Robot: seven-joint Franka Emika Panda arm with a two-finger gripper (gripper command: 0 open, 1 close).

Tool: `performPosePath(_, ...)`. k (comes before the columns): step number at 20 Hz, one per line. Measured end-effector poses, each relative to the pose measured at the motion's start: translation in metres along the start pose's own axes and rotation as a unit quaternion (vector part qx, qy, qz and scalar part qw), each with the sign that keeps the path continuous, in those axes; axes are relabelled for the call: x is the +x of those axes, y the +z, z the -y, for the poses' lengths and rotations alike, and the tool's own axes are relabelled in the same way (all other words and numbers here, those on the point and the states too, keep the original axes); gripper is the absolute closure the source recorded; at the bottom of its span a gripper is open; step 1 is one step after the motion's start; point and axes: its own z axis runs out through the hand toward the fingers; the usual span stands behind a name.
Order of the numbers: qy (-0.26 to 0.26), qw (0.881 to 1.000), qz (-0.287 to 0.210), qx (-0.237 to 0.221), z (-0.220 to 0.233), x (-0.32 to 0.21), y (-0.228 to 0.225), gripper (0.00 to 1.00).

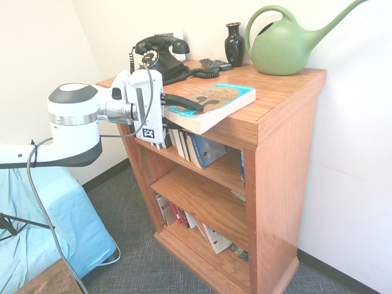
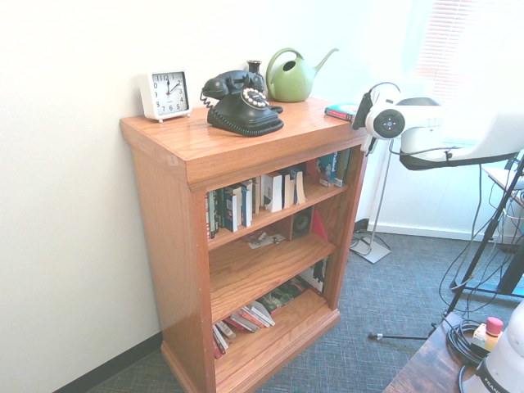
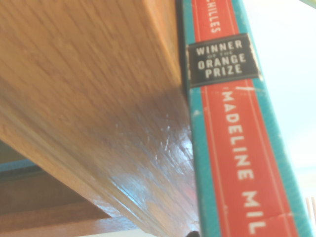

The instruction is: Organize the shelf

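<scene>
The white two-finger gripper (image 1: 195, 105) reaches in level with the front edge of the shelf's top, its dark fingers pinching a thick teal-covered paperback book (image 1: 214, 105) by the end that overhangs that edge. The book lies flat, slightly askew, with most of its length resting on the wood; the wrist view shows its red spine (image 3: 232, 148) right against the top's moulded lip. The shelf (image 1: 278, 153), a waist-high reddish-brown wooden bookcase with a wide overhanging top, stands against the white wall. Its upper inner level holds a row of upright books (image 2: 258, 196), the lower levels only a few leaning or flat ones.

Further back on the top sit a black rotary telephone (image 1: 160, 55), a small dark remote-like object (image 1: 215, 64), a slim black vase (image 1: 234, 44) and a green plastic watering can (image 1: 285, 43) near the rear edge; a white square clock (image 2: 164, 93) stands at the far rear corner.

The step in hand appears to be gripping the stray book to move it. Next it likely needs lifting clear of the lip, turning upright and sliding into a gap on an inner level without knocking the leaning books.
</scene>
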Motion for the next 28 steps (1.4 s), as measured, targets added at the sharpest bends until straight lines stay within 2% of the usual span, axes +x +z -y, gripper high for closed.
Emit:
performPosePath(8,0.006,1.000,-0.001,0.000,-0.003,0.003,-0.003,1.00)
performPosePath(14,0.042,0.999,0.020,0.010,-0.018,0.009,-0.012,1.00)
performPosePath(20,0.089,0.995,0.051,0.021,-0.057,0.013,-0.029,1.00)
performPosePath(28,0.146,0.984,0.087,0.047,-0.115,-0.011,-0.071,1.00)
